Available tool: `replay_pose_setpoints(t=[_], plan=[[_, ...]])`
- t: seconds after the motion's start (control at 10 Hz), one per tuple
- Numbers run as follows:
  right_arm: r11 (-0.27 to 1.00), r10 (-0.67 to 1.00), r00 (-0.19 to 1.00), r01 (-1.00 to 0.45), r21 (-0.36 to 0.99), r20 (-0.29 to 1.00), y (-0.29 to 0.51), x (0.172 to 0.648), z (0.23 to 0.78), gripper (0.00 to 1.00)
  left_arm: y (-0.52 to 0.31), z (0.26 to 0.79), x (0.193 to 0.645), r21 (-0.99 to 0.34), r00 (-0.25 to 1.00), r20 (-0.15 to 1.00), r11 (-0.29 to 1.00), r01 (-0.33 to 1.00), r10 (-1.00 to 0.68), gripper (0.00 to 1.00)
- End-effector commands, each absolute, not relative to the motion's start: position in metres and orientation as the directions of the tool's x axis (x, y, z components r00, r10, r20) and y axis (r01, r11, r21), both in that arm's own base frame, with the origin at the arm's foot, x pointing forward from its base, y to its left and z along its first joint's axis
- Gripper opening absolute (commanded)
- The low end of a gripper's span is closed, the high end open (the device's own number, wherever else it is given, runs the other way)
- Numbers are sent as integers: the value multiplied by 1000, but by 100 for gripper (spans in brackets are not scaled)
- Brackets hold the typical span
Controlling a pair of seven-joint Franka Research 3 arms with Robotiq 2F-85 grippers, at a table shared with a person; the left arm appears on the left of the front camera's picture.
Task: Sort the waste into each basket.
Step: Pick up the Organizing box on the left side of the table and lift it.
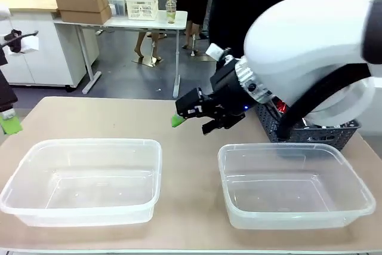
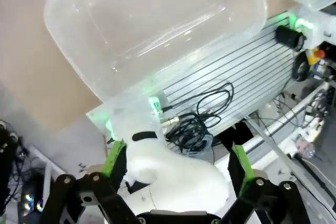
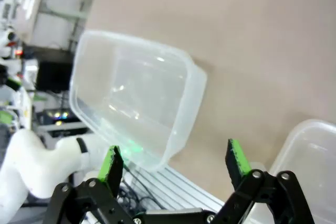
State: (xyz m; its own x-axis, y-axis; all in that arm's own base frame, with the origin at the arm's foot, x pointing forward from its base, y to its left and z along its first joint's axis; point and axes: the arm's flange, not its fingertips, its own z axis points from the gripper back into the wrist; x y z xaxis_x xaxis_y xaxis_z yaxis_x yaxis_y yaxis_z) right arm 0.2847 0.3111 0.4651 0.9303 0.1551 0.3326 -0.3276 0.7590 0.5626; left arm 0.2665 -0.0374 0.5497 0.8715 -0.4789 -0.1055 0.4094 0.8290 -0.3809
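Two clear plastic baskets stand on the tan table, one at the left (image 1: 89,143) and one at the right (image 1: 280,146); both are empty. Of the waste, a bit of red and silver (image 1: 280,108) peeks out of a dark lattice basket behind my right arm. My right gripper (image 1: 194,122) hangs open above the table's middle, between the two baskets, holding nothing. Its wrist view looks past open fingers (image 3: 111,163) at the left basket (image 3: 131,98). A green pad (image 1: 9,125) of my left gripper shows at the far left edge. My left gripper (image 2: 177,161) is open off to the left of the left basket (image 2: 157,24).
The dark lattice basket (image 1: 310,134) stands at the back right, behind the right clear basket. A person in black stands at the far side, behind my right arm. Below the table's near edge are the robot base and cables (image 2: 199,119).
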Motion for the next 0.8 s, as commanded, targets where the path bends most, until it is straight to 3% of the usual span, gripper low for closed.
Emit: replay_pose_setpoints(t=[0.0, 0.2, 0.3, 0.5, 0.7], plan=[[754, 87, 937, -285, 592, 339, 270, 284, 483, 100, -23, 548, 279, -460, 887, -38, 796, 394, -460, 100], [757, 130, 932, -314, 574, 338, 298, 289, 471, 100, -32, 549, 270, -405, 876, -87, 820, 405, -475, 100], [825, 134, 951, -264, 501, 279, 333, 289, 462, 100, -39, 536, 284, -278, 947, -79, 919, 280, -313, 100], [934, 8, 987, -64, 353, 158, 403, 301, 438, 100, -36, 497, 278, -105, 995, 20, 989, 103, -102, 100], [973, 11, 991, -42, 229, 134, 434, 310, 422, 100, -17, 445, 260, -2, 998, 52, 999, -36, 36, 100]])
